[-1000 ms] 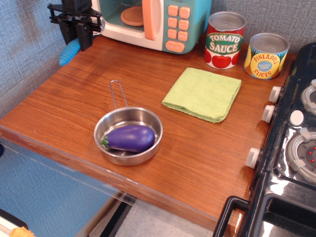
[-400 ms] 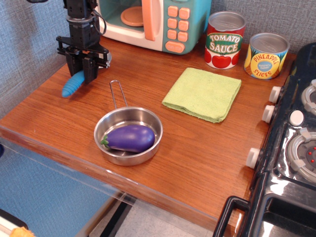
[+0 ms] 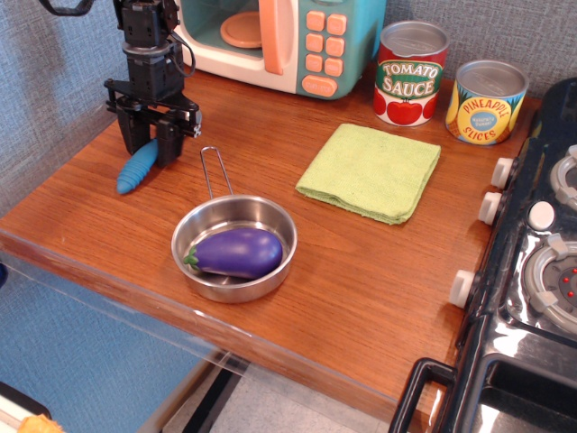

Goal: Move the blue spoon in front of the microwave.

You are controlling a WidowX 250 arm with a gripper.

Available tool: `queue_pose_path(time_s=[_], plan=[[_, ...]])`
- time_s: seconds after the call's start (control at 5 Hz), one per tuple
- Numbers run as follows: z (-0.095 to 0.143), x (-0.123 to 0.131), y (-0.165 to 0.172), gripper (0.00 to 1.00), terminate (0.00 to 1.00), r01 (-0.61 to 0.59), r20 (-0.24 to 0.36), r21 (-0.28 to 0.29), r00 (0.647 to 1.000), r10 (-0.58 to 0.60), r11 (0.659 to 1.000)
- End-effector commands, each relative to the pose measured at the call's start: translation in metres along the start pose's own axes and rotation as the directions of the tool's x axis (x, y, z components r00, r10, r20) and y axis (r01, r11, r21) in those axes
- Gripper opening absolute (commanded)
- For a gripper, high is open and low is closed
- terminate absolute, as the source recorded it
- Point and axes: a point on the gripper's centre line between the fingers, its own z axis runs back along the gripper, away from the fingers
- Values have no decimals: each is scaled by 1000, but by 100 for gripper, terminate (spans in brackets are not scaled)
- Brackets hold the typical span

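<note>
Desk [image 3: 135,234]: wood, brown grain, smooth with a soft sheen. Pan [image 3: 216,236]: polished metal, mirror-bright, thin wire handle. Eggplant [image 3: 236,252]: glossy purple plastic. Spoon [image 3: 137,168] handle: ribbed blue plastic, matt. Gripper [image 3: 150,144]: black, matt, hard plastic or metal, cannot tell which. Cloth [image 3: 370,170]: green, soft, nubby weave. Cans [image 3: 410,72]: paper-look labels, dull metal tops. Microwave [image 3: 297,41]: smooth plastic. Stove [image 3: 536,271]: glossy black.

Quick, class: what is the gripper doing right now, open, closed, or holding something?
Gripper: closed on the blue spoon, fingers straddling its handle's upper end.
</note>
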Motion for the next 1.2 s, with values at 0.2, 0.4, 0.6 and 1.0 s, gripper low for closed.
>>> queue_pose_path(time_s=[0.2,0.4,0.6,1.0], plan=[[92,-15,-7,100,0,16,222,-17,975,-12,1000],[89,-12,-22,100,0,43,212,6,976,-43,999],[86,-5,-31,100,0,38,205,57,978,-49,998],[86,-5,-31,100,100,38,205,57,978,-49,998]])
